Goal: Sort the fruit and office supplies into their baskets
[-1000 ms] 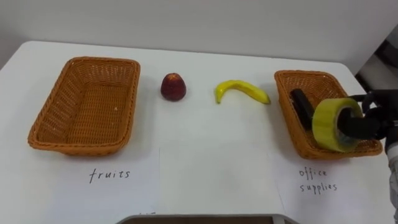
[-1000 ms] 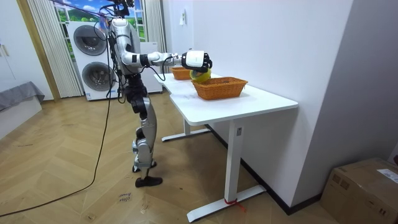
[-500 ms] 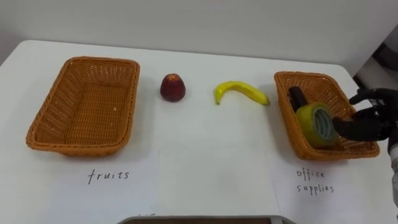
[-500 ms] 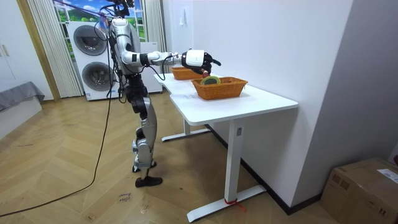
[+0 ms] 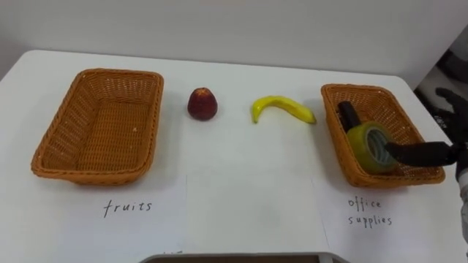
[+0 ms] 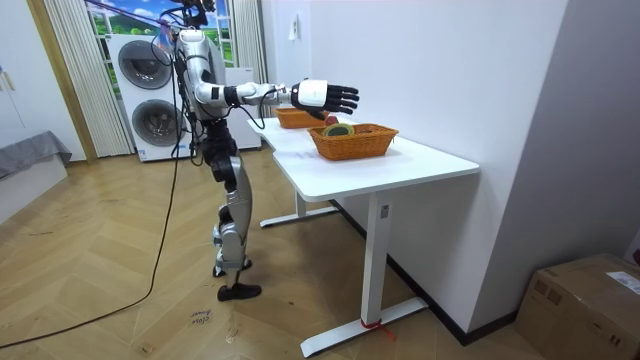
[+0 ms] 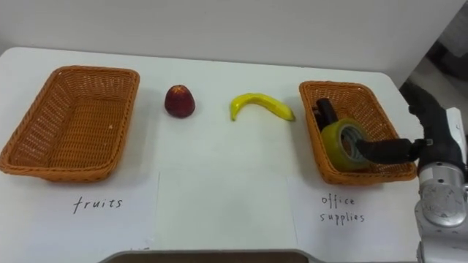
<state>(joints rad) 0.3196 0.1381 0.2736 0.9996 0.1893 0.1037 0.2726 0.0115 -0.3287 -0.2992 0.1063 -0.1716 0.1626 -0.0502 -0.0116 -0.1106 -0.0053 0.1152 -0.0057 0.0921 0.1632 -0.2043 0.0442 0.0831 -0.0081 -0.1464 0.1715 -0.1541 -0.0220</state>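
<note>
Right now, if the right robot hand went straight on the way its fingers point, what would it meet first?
Probably nothing nearby: the open right robot hand hovers above the office supplies basket, fingers aimed past it, so likely the wall first; depth is unclear.

Tape in right basket; apple, banana outside

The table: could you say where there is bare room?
Widest bare patch: in front of the apple and banana, between the left basket and right basket. The left one is empty; the right is crowded: tape roll, dark item, right robot hand at its rim.
</note>
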